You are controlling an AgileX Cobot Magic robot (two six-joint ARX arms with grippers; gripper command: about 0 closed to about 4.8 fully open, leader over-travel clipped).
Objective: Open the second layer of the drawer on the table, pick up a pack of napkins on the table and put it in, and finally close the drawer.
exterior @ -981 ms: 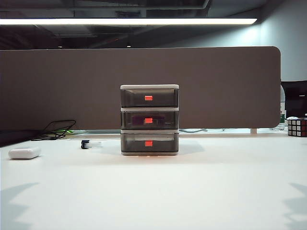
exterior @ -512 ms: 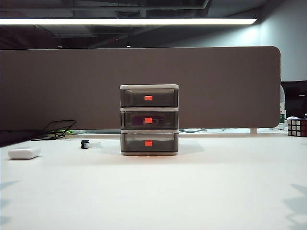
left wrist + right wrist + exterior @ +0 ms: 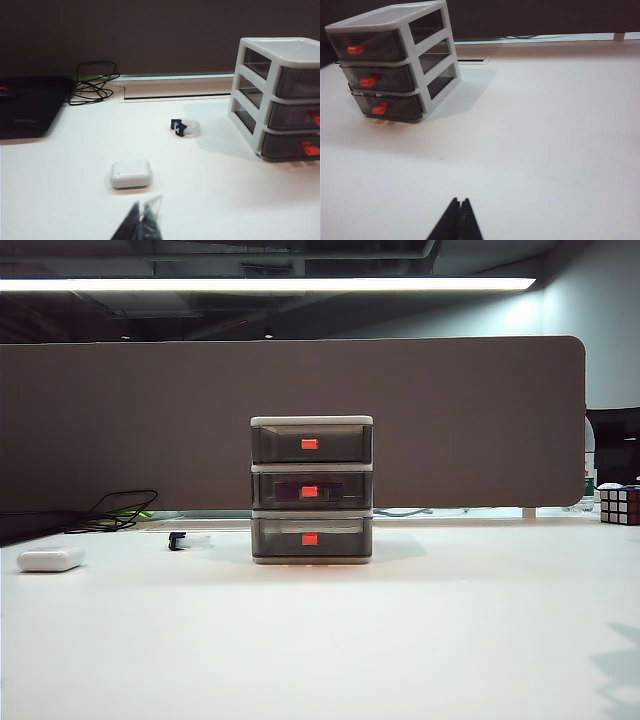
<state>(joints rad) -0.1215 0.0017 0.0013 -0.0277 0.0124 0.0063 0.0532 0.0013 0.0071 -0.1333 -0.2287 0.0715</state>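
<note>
The left hand (image 3: 145, 212) is shut, its two fingers pressed together, and it holds nothing. It hangs low over the white surface (image 3: 470, 640), well back from the drawer unit (image 3: 311, 421). From this hand the unit lies ahead and off to the right. A small white case (image 3: 130, 173) sits close in front of the hand, far left of the unit. A little dark and white clip (image 3: 184, 127) lies between the case and the unit, nearer the unit.

The unit stands in the middle of the surface with its three fronts facing the robot. All three drawers look pushed in, flush with the frame. The middle drawer (image 3: 330, 490) shows a dark purple shape (image 3: 287, 489) through its smoky front. I think that is the pack, lying inside with its long side across the drawer. I see no pack out on the surface.

The right hand (image 3: 459, 201) is shut too and empty. It is also well back from the unit, which lies ahead and off to its left. Neither hand looks clearly nearer. Far right of the unit, at the back edge, sits a colour cube (image 3: 619, 505).

It looks to me like the job is done. If the middle drawer needed a last push, its red tab (image 3: 310, 491) sits at a slant to both hands.
</note>
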